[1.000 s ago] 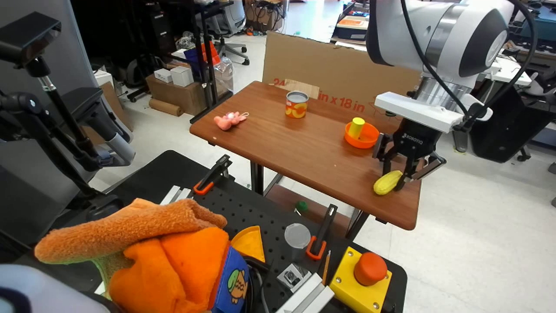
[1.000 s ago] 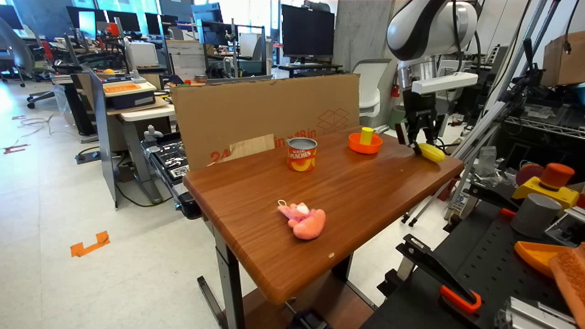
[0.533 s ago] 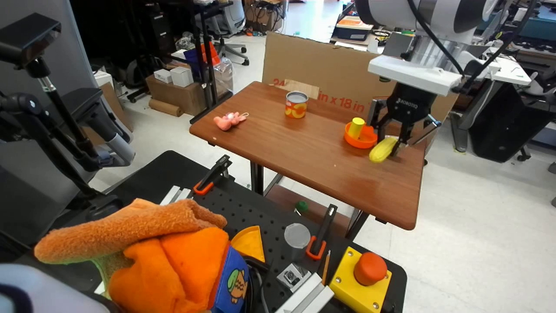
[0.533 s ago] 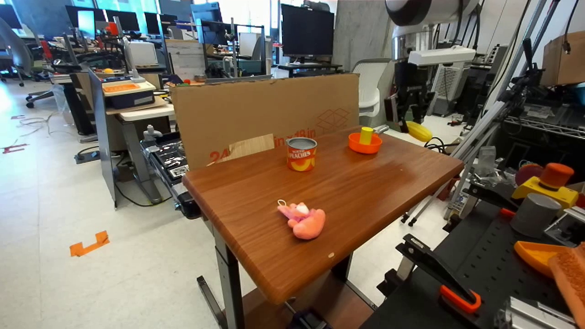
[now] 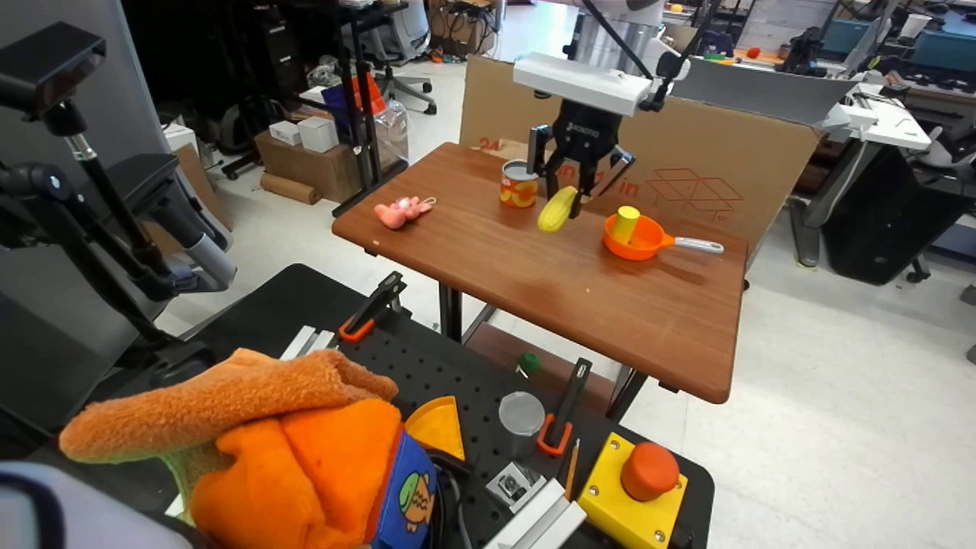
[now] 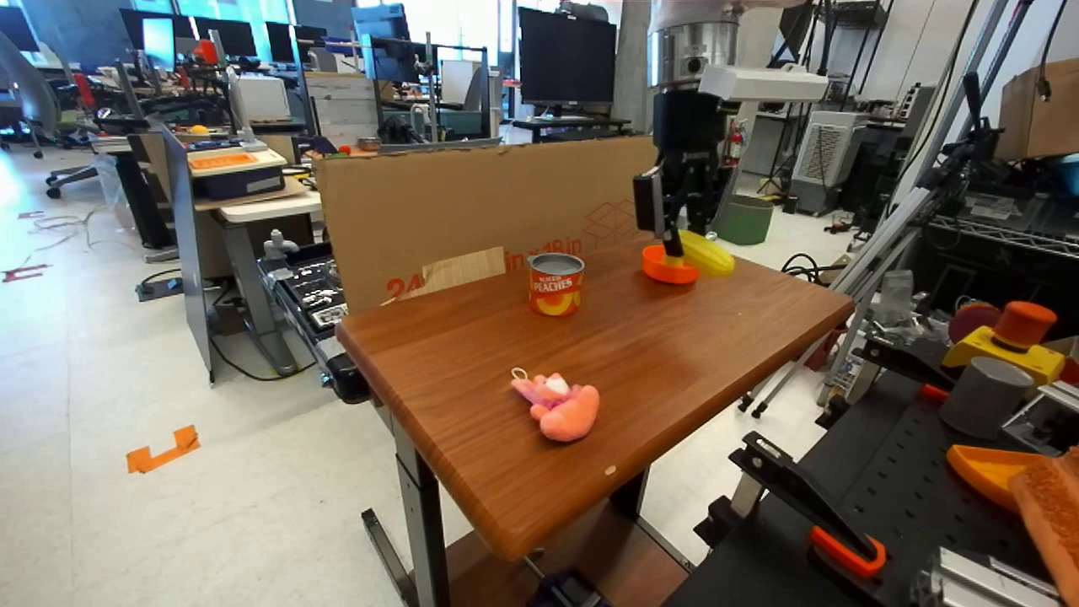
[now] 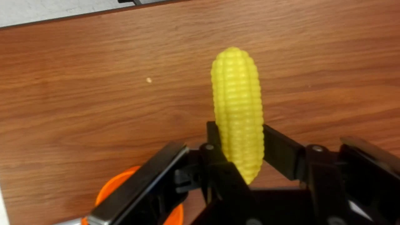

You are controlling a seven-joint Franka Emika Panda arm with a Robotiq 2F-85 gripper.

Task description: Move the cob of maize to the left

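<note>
The cob of maize is a bright yellow toy corn cob. It shows in both exterior views [image 5: 555, 213] [image 6: 710, 255] and in the wrist view [image 7: 236, 90]. My gripper [image 5: 565, 201] is shut on the cob, with a finger on each side of its rear part in the wrist view [image 7: 240, 132]. The cob is held above the brown wooden table [image 5: 610, 305]. It points away from the gripper toward the table's long edge in the wrist view. In an exterior view the cob and a finger stand in front of the orange pan [image 6: 659, 272] and partly hide it.
A peach can [image 5: 519, 191] stands close beside the gripper in an exterior view. The orange pan [image 5: 650, 242] holds a yellow cylinder [image 5: 626, 223], and its grey handle points right. A pink plush toy [image 5: 398, 213] lies near the table's end. A cardboard sheet [image 5: 709, 145] stands behind the table.
My gripper has lifted the cob off the table and carried it from the table's right end, past the pan, to near the peach can in an exterior view. The pan's handle is now uncovered.
</note>
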